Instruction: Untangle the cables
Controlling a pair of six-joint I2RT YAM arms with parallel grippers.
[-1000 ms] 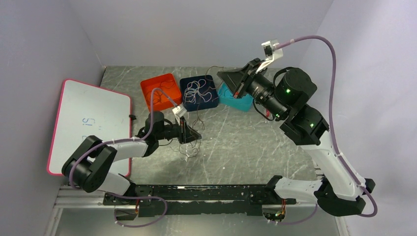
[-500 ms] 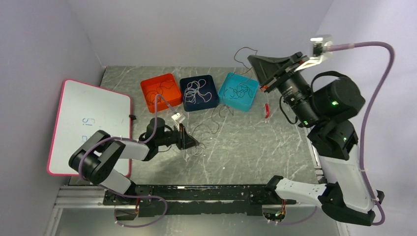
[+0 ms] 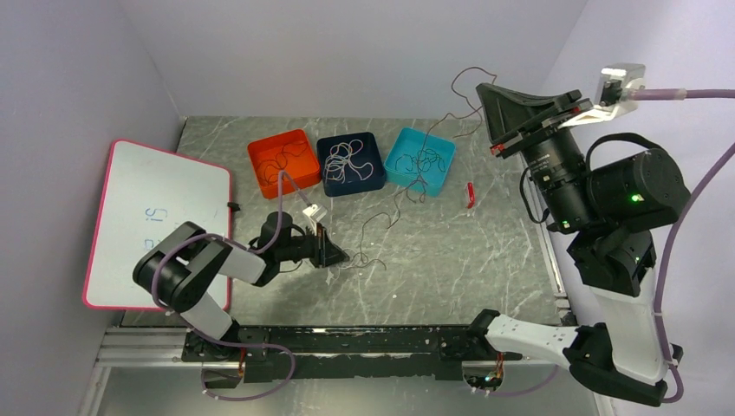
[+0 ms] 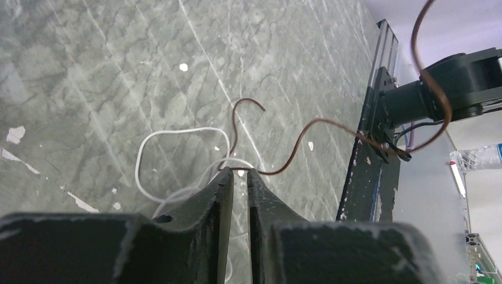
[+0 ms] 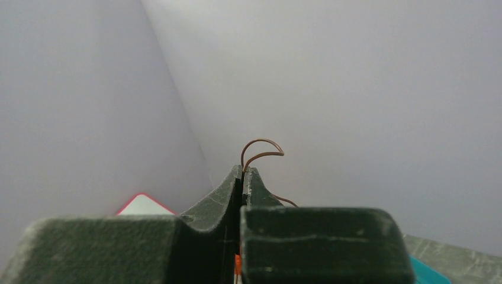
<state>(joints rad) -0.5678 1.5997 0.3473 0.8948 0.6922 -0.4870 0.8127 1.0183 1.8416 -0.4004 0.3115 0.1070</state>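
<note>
Top external view: nearest, a black rail [image 3: 364,340] is carrying both arm bases along the front edge of the grey marbled bench [image 3: 451,260]. Just beyond it the left arm is folding low, and the left pincer [image 3: 336,254] is sitting down at the surface. Its jaws are drawn almost together, with only a slit between them. On the left wrist view its tips are just short of the brownish-red cable [image 4: 322,121] where that cable is crossing a white cable [image 4: 183,129]. The white loop is lying flat on the bench just ahead of the tips.

To the left, a pink-rimmed whiteboard [image 3: 156,221] is leaning against the side wall. It is carrying faint blue marks too small to read. No brand or label is readable anywhere.

From the left pincer the brownish-red cable is snaking across the bench towards the teal tray [image 3: 420,161]. A small red piece [image 3: 470,193] is lying to the right of that tray. Three trays are standing in a row near the back: an orange tray [image 3: 282,162] holding reddish loops, a navy tray [image 3: 351,163] holding white loops, and the teal tray with dark loops.

Farthest and highest, the right pincer [image 3: 485,95] is hanging in the air by the back wall, above and to the right of the teal tray. It is clamped fully closed on the brownish-red cable, which is rising to it from that tray. A short curl is poking out past its tips on the right wrist view. A lilac hose [image 3: 685,91] is arching off the right wrist.
</note>
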